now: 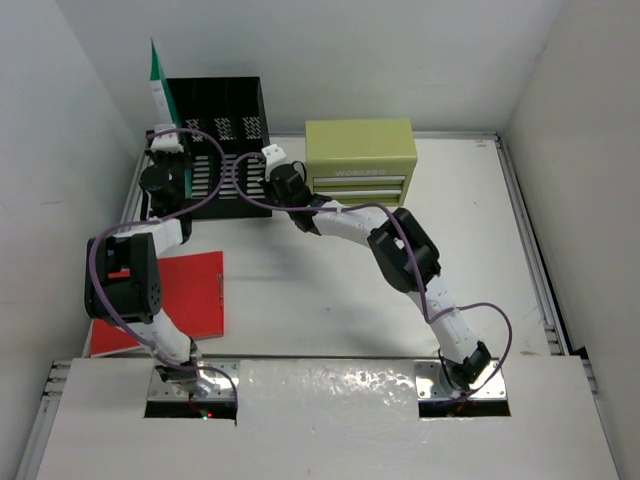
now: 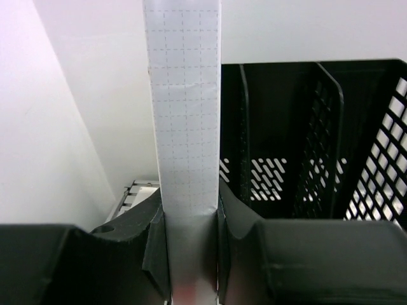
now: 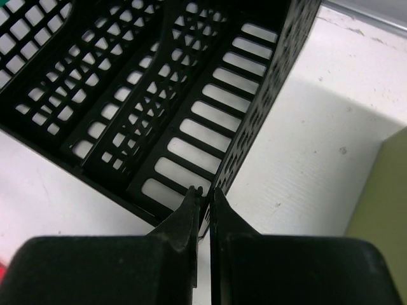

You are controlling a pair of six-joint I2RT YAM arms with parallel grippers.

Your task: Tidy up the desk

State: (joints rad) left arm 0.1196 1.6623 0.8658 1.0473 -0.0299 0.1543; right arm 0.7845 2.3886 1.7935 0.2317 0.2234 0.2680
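The desk (image 1: 330,290) is a broad, flat white tabletop with a faintly grained surface and thin grey metal rails on its sides. It fills the middle of the top view, and its long axis runs from 9 to 3 o'clock.

At 11 o'clock on it stands a black mesh file rack (image 1: 215,110), made of stiff slotted panels divided into narrow bays. At 12 o'clock, just beside the rack, sits a boxy olive-green drawer box (image 1: 360,150) with its drawer fronts facing 6 o'clock. A flat red folder (image 1: 190,290) lies at 8 o'clock, partly under the left arm.

The left gripper (image 2: 191,216) is clamped on a thin pad (image 2: 184,114). The pad has a white face printed with a dashed grid, shows green from above, and stands upright at the rack's 9 o'clock end. The right gripper (image 3: 203,194) has its fingers nearly together, pinching the rack's perforated side wall at its 3 o'clock corner.
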